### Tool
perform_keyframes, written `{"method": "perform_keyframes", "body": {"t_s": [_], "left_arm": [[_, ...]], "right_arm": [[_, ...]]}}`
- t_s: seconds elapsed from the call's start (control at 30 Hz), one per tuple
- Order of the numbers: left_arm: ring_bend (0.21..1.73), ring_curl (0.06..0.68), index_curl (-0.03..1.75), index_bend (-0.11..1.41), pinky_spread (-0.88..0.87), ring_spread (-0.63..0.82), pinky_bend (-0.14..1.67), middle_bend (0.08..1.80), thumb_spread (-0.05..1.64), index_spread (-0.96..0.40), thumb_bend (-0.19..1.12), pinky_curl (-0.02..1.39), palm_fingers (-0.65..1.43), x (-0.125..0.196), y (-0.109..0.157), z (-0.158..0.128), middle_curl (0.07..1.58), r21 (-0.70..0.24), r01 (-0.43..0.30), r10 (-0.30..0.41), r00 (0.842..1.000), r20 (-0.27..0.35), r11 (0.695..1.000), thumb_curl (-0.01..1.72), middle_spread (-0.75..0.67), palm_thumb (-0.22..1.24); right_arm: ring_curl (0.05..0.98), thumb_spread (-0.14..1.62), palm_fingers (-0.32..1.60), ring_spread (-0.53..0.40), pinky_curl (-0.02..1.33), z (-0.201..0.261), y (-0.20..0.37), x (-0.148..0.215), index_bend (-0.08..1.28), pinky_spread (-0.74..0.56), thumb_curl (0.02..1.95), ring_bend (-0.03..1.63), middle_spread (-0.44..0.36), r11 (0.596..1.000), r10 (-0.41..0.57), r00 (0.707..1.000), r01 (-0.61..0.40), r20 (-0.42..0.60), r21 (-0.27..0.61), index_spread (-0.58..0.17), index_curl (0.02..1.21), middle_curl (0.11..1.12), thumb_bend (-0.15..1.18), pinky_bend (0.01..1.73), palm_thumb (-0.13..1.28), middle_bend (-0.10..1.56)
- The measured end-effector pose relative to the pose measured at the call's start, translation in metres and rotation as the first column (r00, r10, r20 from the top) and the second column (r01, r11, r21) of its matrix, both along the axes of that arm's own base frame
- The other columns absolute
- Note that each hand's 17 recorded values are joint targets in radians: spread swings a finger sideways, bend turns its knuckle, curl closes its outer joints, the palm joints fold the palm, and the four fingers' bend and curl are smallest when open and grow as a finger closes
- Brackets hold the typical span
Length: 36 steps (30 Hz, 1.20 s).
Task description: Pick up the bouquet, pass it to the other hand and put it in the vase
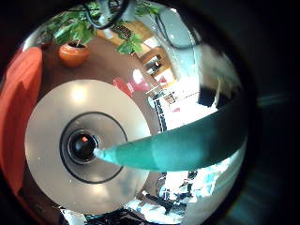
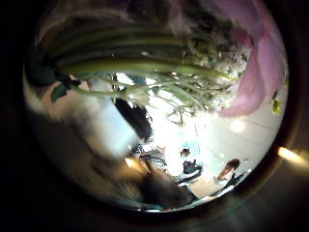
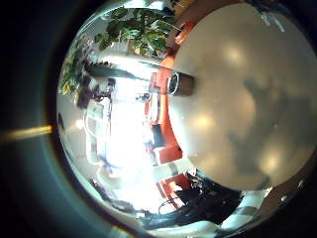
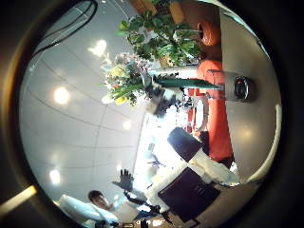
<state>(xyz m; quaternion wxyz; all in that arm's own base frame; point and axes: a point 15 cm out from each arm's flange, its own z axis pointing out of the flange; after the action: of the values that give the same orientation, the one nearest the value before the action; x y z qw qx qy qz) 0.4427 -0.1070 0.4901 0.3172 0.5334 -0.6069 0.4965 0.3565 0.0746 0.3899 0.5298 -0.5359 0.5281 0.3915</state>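
While bouquet (image 4: 133, 81) sits gripped in left hand, stem end (image 1: 105, 153) points at vase (image 1: 82, 145) mouth on round table (image 1: 56, 122); long axis near aligned; right hand state cannot tell.

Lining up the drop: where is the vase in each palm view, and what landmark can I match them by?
Left little finger side: vase seen from above on the round table, with the bouquet stem end at its mouth.
Left thumb side: not in it.
Right little finger side: small, near the table's edge.
Right thumb side: on the table, at the bouquet's stem tip.
Shared landmark: the round table.
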Motion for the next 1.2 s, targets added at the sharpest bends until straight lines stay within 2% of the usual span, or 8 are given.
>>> {"method": "perform_keyframes", "body": {"t_s": [0.1,0.27,0.43,0.57,0.67,0.77,1.0,1.2], "left_arm": [[0.82,0.255,0.83,0.06,0.34,0.36,0.47,0.36,0.95,-0.14,-0.08,0.46,-0.38,-0.004,0.005,-0.006,0.49,-0.017,0.013,-0.013,1.000,-0.027,1.000,0.47,0.32,0.18],[0.68,0.191,0.61,0.05,0.52,0.54,0.36,0.23,0.92,0.03,-0.05,0.37,-0.28,-0.003,0.042,-0.019,0.40,-0.004,-0.055,0.055,0.996,-0.067,0.998,0.40,0.51,0.07],[0.60,0.165,0.47,0.07,0.58,0.62,0.29,0.18,0.90,0.08,-0.04,0.34,-0.22,-0.005,0.086,-0.031,0.35,0.029,-0.133,0.135,0.985,-0.104,0.991,0.37,0.57,0.05],[0.56,0.156,0.38,0.09,0.60,0.65,0.26,0.17,0.90,0.10,-0.03,0.32,-0.19,-0.010,0.104,-0.034,0.32,0.046,-0.166,0.170,0.978,-0.117,0.985,0.36,0.60,0.05],[0.54,0.152,0.34,0.10,0.61,0.67,0.24,0.16,0.90,0.11,-0.03,0.31,-0.17,-0.025,0.122,-0.040,0.30,0.097,-0.179,0.192,0.970,-0.147,0.979,0.35,0.60,0.05],[0.52,0.150,0.30,0.12,0.61,0.68,0.23,0.16,0.90,0.12,-0.03,0.31,-0.15,-0.039,0.123,-0.037,0.27,0.143,-0.185,0.206,0.968,-0.147,0.972,0.34,0.61,0.05],[0.50,0.154,0.27,0.14,0.61,0.69,0.20,0.16,0.90,0.13,-0.03,0.30,-0.11,-0.073,0.118,-0.056,0.24,0.181,-0.231,0.262,0.949,-0.176,0.956,0.34,0.61,0.06],[0.49,0.162,0.26,0.15,0.60,0.68,0.20,0.17,0.92,0.14,-0.03,0.31,-0.08,-0.106,0.117,-0.076,0.23,0.257,-0.299,0.353,0.913,-0.203,0.919,0.33,0.60,0.08]], "right_arm": [[0.211,1.02,0.22,0.167,0.31,0.000,0.001,-0.001,0.17,0.49,0.43,0.56,-0.006,1.000,0.001,1.000,-0.001,0.006,-0.001,-0.433,0.31,0.33,-0.03,0.56,0.62,0.23],[0.208,1.02,0.24,0.158,0.29,-0.002,-0.002,-0.003,0.18,0.49,0.43,0.55,-0.046,1.000,0.001,1.000,-0.001,0.003,-0.012,-0.435,0.31,0.33,-0.02,0.54,0.63,0.22],[0.206,1.02,0.26,0.153,0.28,-0.004,-0.002,-0.005,0.18,0.48,0.43,0.54,-0.044,1.000,0.002,1.000,-0.002,0.001,-0.016,-0.437,0.31,0.33,-0.02,0.53,0.63,0.21],[0.206,1.03,0.28,0.146,0.27,-0.004,-0.002,-0.006,0.18,0.48,0.43,0.54,-0.036,1.000,0.005,1.000,-0.005,0.005,-0.017,-0.439,0.31,0.33,-0.02,0.52,0.63,0.20],[0.205,1.03,0.29,0.141,0.27,-0.006,0.000,-0.012,0.18,0.48,0.43,0.54,-0.039,0.999,0.028,1.000,-0.028,0.003,-0.021,-0.438,0.31,0.33,-0.02,0.51,0.64,0.19],[0.203,1.03,0.29,0.138,0.26,-0.008,-0.009,-0.017,0.18,0.48,0.44,0.53,-0.043,0.999,0.028,1.000,-0.028,0.005,-0.024,-0.437,0.32,0.33,-0.02,0.51,0.64,0.19],[0.200,1.02,0.31,0.127,0.25,-0.018,-0.024,-0.028,0.19,0.48,0.45,0.53,-0.036,0.997,0.040,0.999,-0.038,0.032,-0.062,-0.433,0.32,0.33,-0.02,0.49,0.67,0.19],[0.196,1.01,0.33,0.130,0.24,-0.024,-0.040,-0.037,0.18,0.48,0.47,0.52,-0.025,0.994,0.054,0.995,-0.046,0.078,-0.101,-0.431,0.32,0.33,-0.02,0.49,0.71,0.20]]}}
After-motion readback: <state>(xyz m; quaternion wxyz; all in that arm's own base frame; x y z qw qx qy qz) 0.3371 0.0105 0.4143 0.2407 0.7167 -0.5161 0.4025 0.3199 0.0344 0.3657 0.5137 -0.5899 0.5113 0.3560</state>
